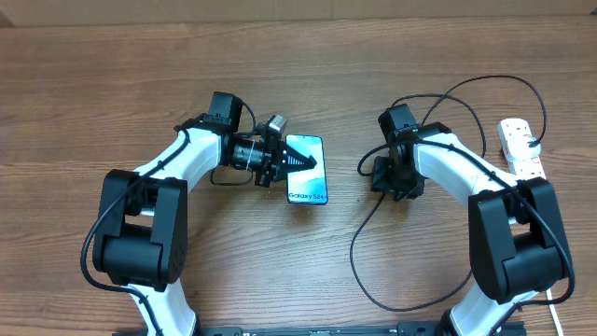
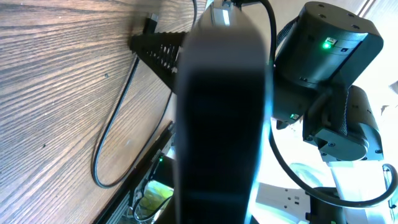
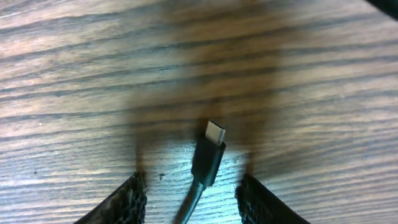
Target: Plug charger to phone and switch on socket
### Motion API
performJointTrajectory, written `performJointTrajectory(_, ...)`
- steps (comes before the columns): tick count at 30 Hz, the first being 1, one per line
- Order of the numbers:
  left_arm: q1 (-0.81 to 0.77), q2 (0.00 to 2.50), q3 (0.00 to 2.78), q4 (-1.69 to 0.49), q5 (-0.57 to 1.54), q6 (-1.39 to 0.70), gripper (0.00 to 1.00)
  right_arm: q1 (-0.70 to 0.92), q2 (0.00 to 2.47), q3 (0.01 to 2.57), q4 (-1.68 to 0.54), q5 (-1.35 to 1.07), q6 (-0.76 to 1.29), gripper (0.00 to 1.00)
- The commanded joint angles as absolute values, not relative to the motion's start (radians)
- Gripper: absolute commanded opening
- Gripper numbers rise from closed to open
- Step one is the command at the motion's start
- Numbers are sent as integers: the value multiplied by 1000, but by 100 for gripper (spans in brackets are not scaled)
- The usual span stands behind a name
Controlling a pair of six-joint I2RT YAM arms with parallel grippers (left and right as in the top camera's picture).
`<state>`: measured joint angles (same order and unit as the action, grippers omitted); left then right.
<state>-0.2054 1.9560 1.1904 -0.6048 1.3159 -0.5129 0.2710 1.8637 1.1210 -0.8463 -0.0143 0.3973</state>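
Two fingertips of the right gripper [image 3: 194, 198], spread apart and closed on nothing, straddle the item below.

1. Charger [image 3: 209, 157]: the black connector lies flat on the table [image 3: 74, 74] in the gap between those fingertips, touching neither. Its long axis runs straight out from the wrist, metal tip leading and canted a little to one side. The cable trails back under the gripper. The right arm is the nearer one by far (a pinch across the plastic body looks like the next call).

2. Phone [image 1: 307, 172]: to the robot's left of the right gripper, well apart, screen up and lit. Its long axis runs roughly toward and away from the robot, with the "Galaxy S24" text at the end nearer the robot. The left gripper [image 1: 285, 163] is clamped on its left side, one finger across the screen. The left wrist view shows the phone only as a blurred dark slab seen edge-on. The port is not visible; going by the text, it is probably on the short edge nearer the robot, so the connector would have to be turned to face that edge.

3. Socket [image 1: 520, 147]: white strip at the table's far right, beyond the right arm's elbow and well apart from both grippers. Its switch position is too small to read.
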Motion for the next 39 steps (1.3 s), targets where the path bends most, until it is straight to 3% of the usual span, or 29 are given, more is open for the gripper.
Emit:
performJointTrajectory(1, -202, 1930, 1198, -604, 1346, -487, 4, 268, 1893, 1106, -823, -1, 393, 40)
performJointTrajectory(8, -202, 1930, 1198, -605, 1347, -487, 4, 268, 1893, 1106, -817, 22, 448, 29)
performJointTrajectory(16, -202, 1930, 1198, -605, 1346, -487, 4, 268, 1893, 1106, -865, 22, 475, 27)
performJointTrajectory(26, -202, 1930, 1198, -605, 1353, -486, 4, 268, 1893, 1106, -855, 21, 498, 11)
performJointTrajectory(29, -202, 1930, 1197, -605, 1342, -487, 4, 268, 1893, 1106, -864, 5, 498, 11)
performJointTrajectory(31, -201, 1930, 1198, -600, 1342, -500, 4, 268, 1893, 1106, -865, -12, 496, 4)
performJointTrajectory(39, -199, 1930, 1198, -545, 1457, -369, 4, 241, 1877, 1135, -806, -142, 342, 4)
